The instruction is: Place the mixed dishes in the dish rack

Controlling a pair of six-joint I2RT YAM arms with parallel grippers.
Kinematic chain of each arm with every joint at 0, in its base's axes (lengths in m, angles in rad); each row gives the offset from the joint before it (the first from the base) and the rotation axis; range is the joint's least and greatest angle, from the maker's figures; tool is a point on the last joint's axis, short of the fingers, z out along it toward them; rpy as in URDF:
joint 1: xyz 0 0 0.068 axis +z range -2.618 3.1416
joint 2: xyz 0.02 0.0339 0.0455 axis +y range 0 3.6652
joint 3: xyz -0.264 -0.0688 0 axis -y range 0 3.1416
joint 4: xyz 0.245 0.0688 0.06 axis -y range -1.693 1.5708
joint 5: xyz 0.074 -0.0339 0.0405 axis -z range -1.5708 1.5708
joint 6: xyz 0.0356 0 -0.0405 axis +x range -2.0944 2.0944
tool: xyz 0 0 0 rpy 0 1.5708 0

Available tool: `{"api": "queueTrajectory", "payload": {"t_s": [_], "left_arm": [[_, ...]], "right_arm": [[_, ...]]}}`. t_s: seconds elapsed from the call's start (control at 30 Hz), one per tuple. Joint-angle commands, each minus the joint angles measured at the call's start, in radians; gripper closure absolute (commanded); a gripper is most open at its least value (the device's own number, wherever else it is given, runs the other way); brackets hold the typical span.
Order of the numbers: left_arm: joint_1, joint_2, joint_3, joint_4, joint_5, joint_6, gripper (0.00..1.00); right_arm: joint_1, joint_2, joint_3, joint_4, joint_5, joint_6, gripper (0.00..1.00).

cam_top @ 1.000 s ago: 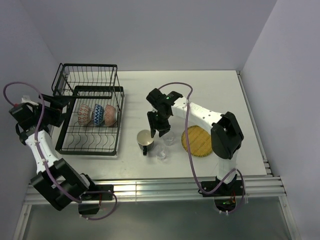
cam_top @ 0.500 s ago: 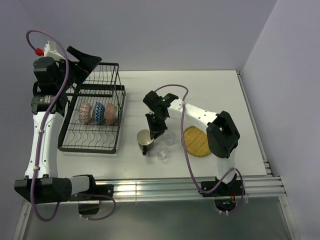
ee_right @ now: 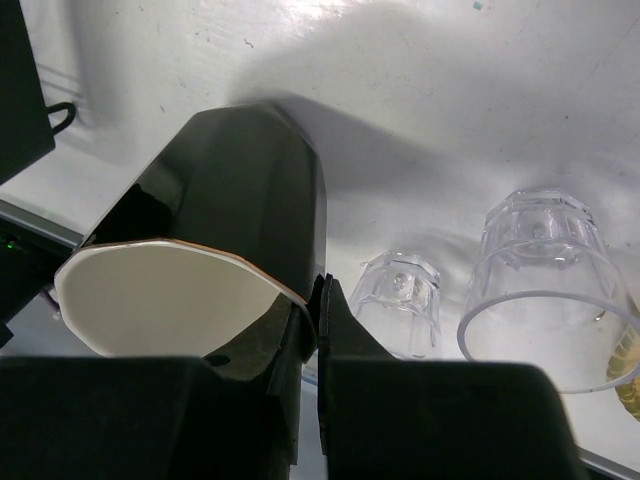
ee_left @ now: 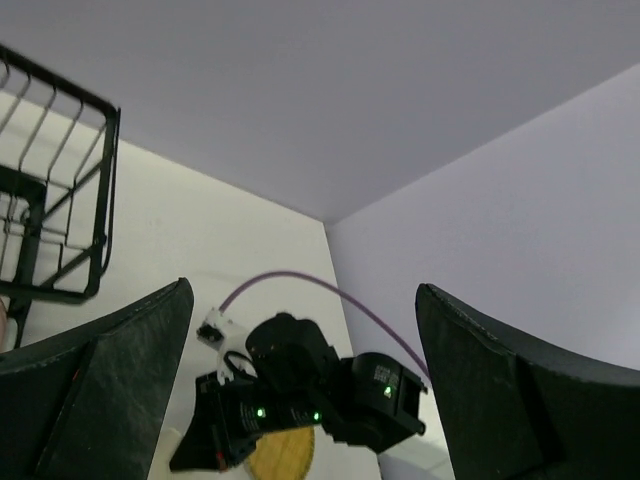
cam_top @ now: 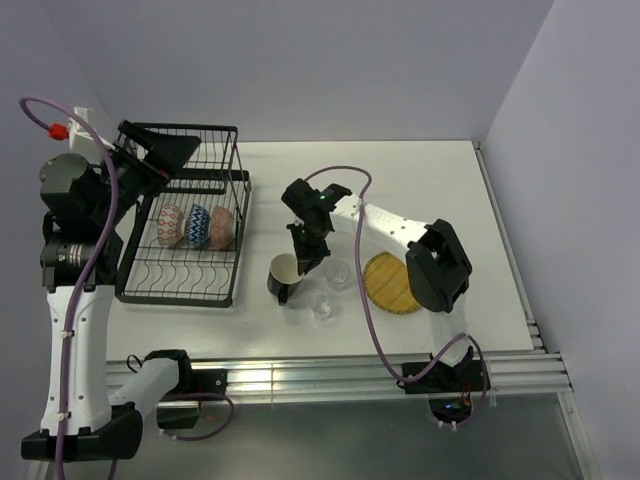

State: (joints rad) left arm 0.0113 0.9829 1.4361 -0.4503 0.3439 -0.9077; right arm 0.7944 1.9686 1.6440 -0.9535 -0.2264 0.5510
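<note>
Right pincer is clamped shut on the mug rim, one finger inside the cream lining and one outside. The mug's tilted, just right of the rack; can't tell if it's touching the tabletop. Two glasses sit right beside it, with the plate further right. Three bowls stand on edge in the rack's lower tier. Left pincer is spread wide, holding nothing, up over the rack's far left corner.

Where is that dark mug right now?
In the overhead view the dark mug is just right of the dish rack, its rim pinched by the right arm's fingers, with two clear glasses close on its right.
</note>
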Motion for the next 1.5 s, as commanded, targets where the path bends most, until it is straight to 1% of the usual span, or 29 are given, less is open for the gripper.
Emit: {"api": "queueTrajectory", "payload": {"t_s": [0.0, 0.03, 0.13, 0.2, 0.27, 0.33, 0.37, 0.43, 0.5, 0.53, 0.57, 0.6, 0.63, 0.67, 0.7, 0.73, 0.77, 0.9, 0.93, 0.97, 1.0, 1.1, 1.2, 1.33, 1.37, 1.47], "left_arm": [[-0.004, 0.002, -0.074, -0.028, 0.136, -0.065, 0.01], [-0.032, -0.003, -0.085, -0.028, 0.159, -0.071, 0.01], [-0.065, -0.059, -0.118, 0.015, 0.188, -0.068, 0.01], [-0.066, -0.107, -0.135, 0.057, 0.236, -0.086, 0.01], [-0.068, -0.128, -0.137, 0.041, 0.294, -0.103, 0.01], [-0.068, -0.135, -0.151, -0.02, 0.332, -0.1, 0.02], [-0.07, -0.151, -0.16, -0.033, 0.368, -0.105, 0.03], [-0.07, -0.179, -0.215, -0.034, 0.394, -0.155, 0.04], [-0.071, -0.21, -0.258, -0.034, 0.44, -0.198, 0.05], [-0.071, -0.219, -0.275, -0.047, 0.449, -0.258, 0.05], [-0.071, -0.234, -0.289, -0.053, 0.458, -0.292, 0.05], [-0.071, -0.242, -0.317, -0.048, 0.484, -0.324, 0.05], [-0.071, -0.251, -0.33, -0.036, 0.494, -0.385, 0.04], [-0.071, -0.265, -0.341, -0.022, 0.498, -0.41, 0.03], [-0.071, -0.27, -0.35, -0.019, 0.501, -0.43, 0.03], [-0.071, -0.268, -0.352, -0.019, 0.513, -0.466, 0.03], [-0.071, -0.268, -0.353, -0.019, 0.52, -0.485, 0.02], [-0.071, -0.268, -0.361, -0.005, 0.517, -0.566, 0.01], [-0.071, -0.273, -0.368, 0.005, 0.52, -0.582, 0.01], [-0.071, -0.276, -0.388, 0.048, 0.524, -0.603, 0.01], [-0.071, -0.28, -0.402, 0.079, 0.53, -0.659, 0.01], [-0.071, -0.305, -0.457, 0.186, 0.546, -0.766, 0.01], [-0.071, -0.319, -0.503, 0.257, 0.55, -0.836, 0.01], [-0.071, -0.334, -0.551, 0.346, 0.54, -0.916, 0.01], [-0.071, -0.336, -0.556, 0.367, 0.534, -0.948, 0.01], [-0.071, -0.332, -0.545, 0.404, 0.526, -0.974, 0.01]], "right_arm": [[0.0, -0.063, 0.091, 0.027, -0.016, -0.006, 1.0], [-0.003, -0.076, 0.096, 0.028, -0.014, -0.003, 1.0], [-0.035, -0.132, 0.106, 0.035, -0.063, 0.012, 1.0], [-0.056, -0.195, 0.094, 0.061, -0.126, 0.029, 1.0], [-0.092, -0.238, 0.088, 0.096, -0.178, 0.044, 1.0], [-0.122, -0.301, 0.083, 0.125, -0.26, 0.069, 1.0], [-0.132, -0.327, 0.079, 0.175, -0.287, 0.079, 1.0], [-0.147, -0.391, 0.062, 0.223, -0.352, 0.125, 1.0], [-0.165, -0.454, 0.025, 0.329, -0.398, 0.182, 1.0], [-0.17, -0.471, 0.01, 0.369, -0.443, 0.205, 1.0], [-0.178, -0.488, -0.01, 0.472, -0.474, 0.228, 1.0], [-0.182, -0.52, -0.056, 0.537, -0.505, 0.303, 1.0], [-0.185, -0.533, -0.081, 0.597, -0.534, 0.344, 1.0], [-0.187, -0.543, -0.104, 0.728, -0.583, 0.386, 1.0], [-0.185, -0.557, -0.139, 0.789, -0.6, 0.461, 1.0], [-0.187, -0.56, -0.151, 0.833, -0.619, 0.493, 1.0], [-0.185, -0.563, -0.164, 0.916, -0.645, 0.544, 1.0], [-0.181, -0.576, -0.225, 1.05, -0.685, 0.607, 1.0], [-0.181, -0.582, -0.242, 1.123, -0.692, 0.627, 1.0], [-0.181, -0.586, -0.271, 1.153, -0.706, 0.659, 1.0], [-0.179, -0.586, -0.282, 1.182, -0.714, 0.674, 1.0], [-0.172, -0.588, -0.323, 1.321, -0.741, 0.739, 1.0], [-0.159, -0.582, -0.337, 1.397, -0.771, 0.783, 1.0], [-0.135, -0.574, -0.349, 1.431, -0.786, 0.794, 1.0], [-0.13, -0.573, -0.357, 1.434, -0.786, 0.794, 1.0], [-0.112, -0.568, -0.372, 1.454, -0.792, 0.797, 1.0]]}}
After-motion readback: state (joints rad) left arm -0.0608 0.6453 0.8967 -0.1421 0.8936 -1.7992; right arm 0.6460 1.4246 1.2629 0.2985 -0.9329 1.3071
